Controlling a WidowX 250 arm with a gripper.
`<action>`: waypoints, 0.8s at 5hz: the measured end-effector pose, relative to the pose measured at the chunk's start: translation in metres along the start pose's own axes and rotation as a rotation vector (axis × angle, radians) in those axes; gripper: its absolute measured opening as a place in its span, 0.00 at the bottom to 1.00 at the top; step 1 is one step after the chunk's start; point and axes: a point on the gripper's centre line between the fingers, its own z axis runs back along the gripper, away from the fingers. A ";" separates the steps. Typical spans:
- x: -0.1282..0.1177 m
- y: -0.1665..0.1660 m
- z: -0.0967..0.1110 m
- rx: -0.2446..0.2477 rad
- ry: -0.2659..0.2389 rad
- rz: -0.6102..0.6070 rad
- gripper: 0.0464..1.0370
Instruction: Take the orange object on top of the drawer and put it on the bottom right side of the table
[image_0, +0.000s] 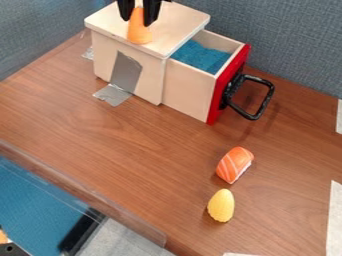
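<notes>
orange tapered toy (139, 33) at my pincer (138, 21), over the wooden drawer box (175, 22), upper left of frame; whether i am closed on it, i cannot tell. pickup looks underway: next, secure it, lift, head for the open drawer.

Orange object (138, 33) (tapered) at end effector (137, 22)

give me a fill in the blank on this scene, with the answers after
The gripper has its fingertips around the ____ object.
The drawer has a front panel coloured ____.
The handle on that panel is coloured ____.
Of the sushi and the yellow thing, the one nearer the drawer is the ____.

Missing words: orange; red; black; sushi
</notes>
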 end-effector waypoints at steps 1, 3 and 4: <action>-0.001 -0.002 -0.001 0.001 -0.003 -0.008 0.43; -0.014 -0.062 0.018 -0.027 -0.045 -0.144 0.43; -0.030 -0.108 0.027 -0.058 -0.067 -0.255 0.43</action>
